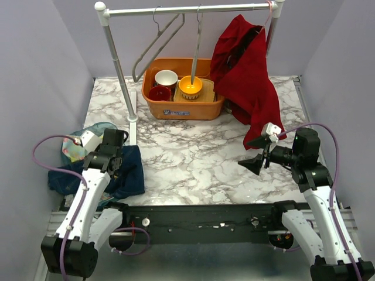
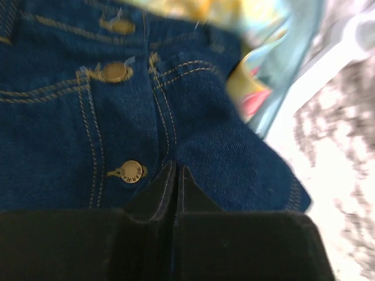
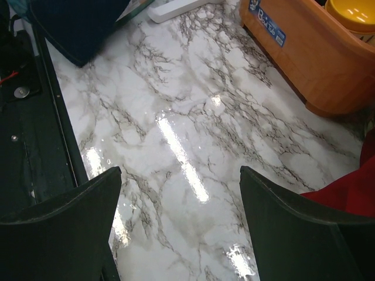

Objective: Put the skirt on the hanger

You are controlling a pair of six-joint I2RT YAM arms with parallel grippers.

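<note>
The blue denim skirt (image 1: pixel 132 171) lies on the marble table at the left, near the front edge. My left gripper (image 1: pixel 115 164) is above its waist end. In the left wrist view the jaws (image 2: pixel 176 171) are closed above the front seam of the skirt (image 2: pixel 58 129), beside a brass button. An empty grey hanger (image 1: pixel 156 20) hangs on the white rail (image 1: pixel 187 9) at the back. My right gripper (image 1: pixel 253 154) is open and empty above bare table at the right; its fingers (image 3: pixel 64 216) frame only marble.
A red garment (image 1: pixel 246 76) hangs at the rail's right end, its hem close to my right gripper. A second hanger (image 1: pixel 198 35) hangs mid-rail. An orange basket (image 1: pixel 183 109) of bowls stands under the rail. The rack post (image 1: pixel 120 70) and a colourful cloth (image 1: pixel 75 147) are near the skirt.
</note>
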